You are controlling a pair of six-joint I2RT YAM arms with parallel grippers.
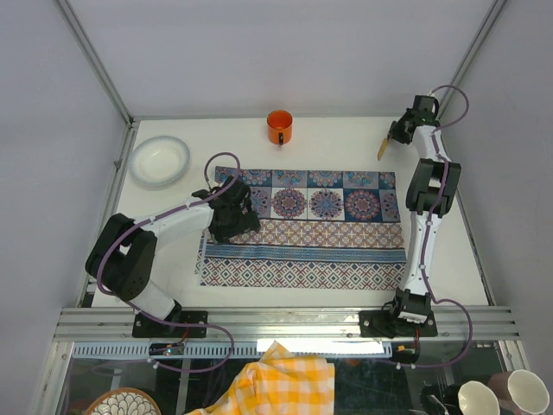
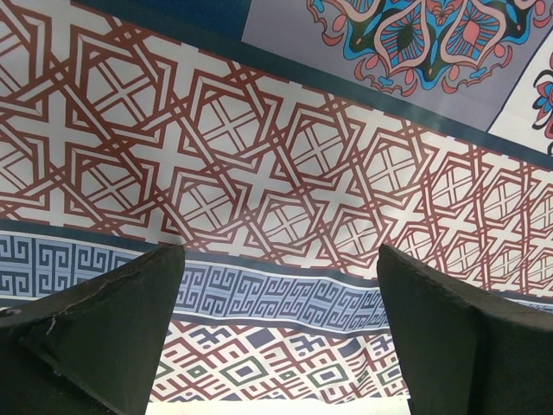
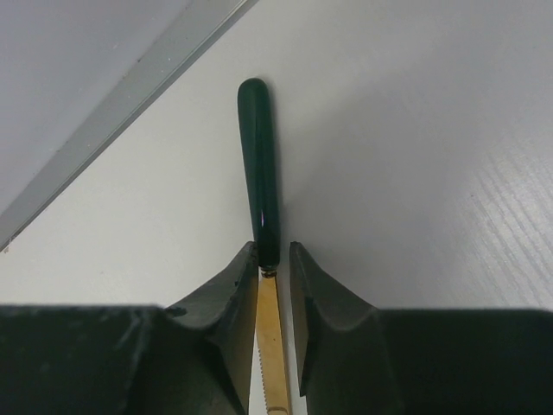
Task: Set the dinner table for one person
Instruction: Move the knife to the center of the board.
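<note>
My left tool (image 2: 278, 259) spread wide, low over the patterned cloth (image 2: 259, 173), white table (image 1: 346, 143) beneath cloth and both arms, my right tool (image 3: 275, 259) near the far right corner, jaws slightly parted around a green-handled knife (image 3: 257, 156), blade against one finger, gap on the other side

Bench (image 1: 337, 143) btwn mug (image 1: 279, 127) and knife (image 1: 381, 147) lay bare, w/ room to pass. Left arm (image 1: 173, 220) sprawled over cloth's (image 1: 328, 233) left end. Plate (image 1: 159, 161) blocked back-left corner.
</note>
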